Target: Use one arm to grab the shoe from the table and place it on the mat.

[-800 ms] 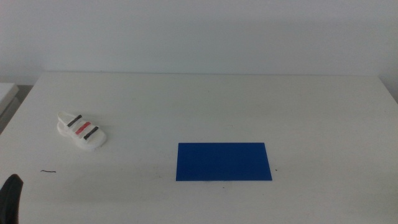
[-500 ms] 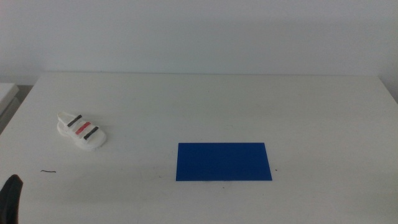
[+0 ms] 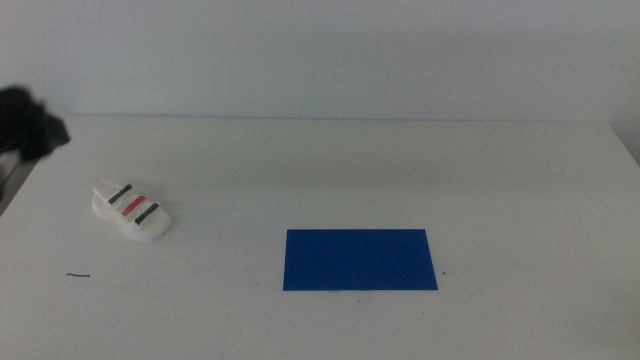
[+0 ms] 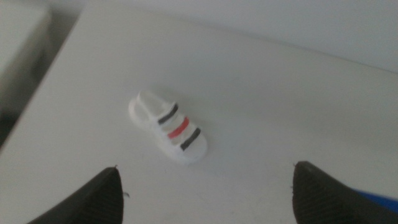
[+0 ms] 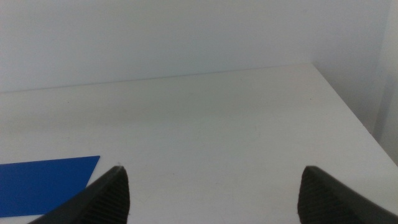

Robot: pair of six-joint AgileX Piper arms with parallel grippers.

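The white shoe [image 3: 131,211] with two black straps and one red strap lies on the left of the white table [image 3: 400,170]. The dark blue mat [image 3: 360,259] lies flat near the middle front, well apart from the shoe. A dark part of the left arm [image 3: 28,125] shows at the left edge, beyond the shoe. In the left wrist view the left gripper [image 4: 206,167] is open and empty, high above the shoe [image 4: 169,126]. The right gripper [image 5: 212,168] is open and empty over the table's right part, with a corner of the mat [image 5: 43,177] in its view.
A thin dark thread [image 3: 78,275] lies on the table in front of the shoe. A tiny speck [image 3: 444,273] sits right of the mat. The table's right edge [image 5: 348,106] shows in the right wrist view.
The dark left arm part at the bottom left corner has gone from there. A dark part of that arm now shows at the upper left edge, beyond the shoe. Shoe and mat have not moved.
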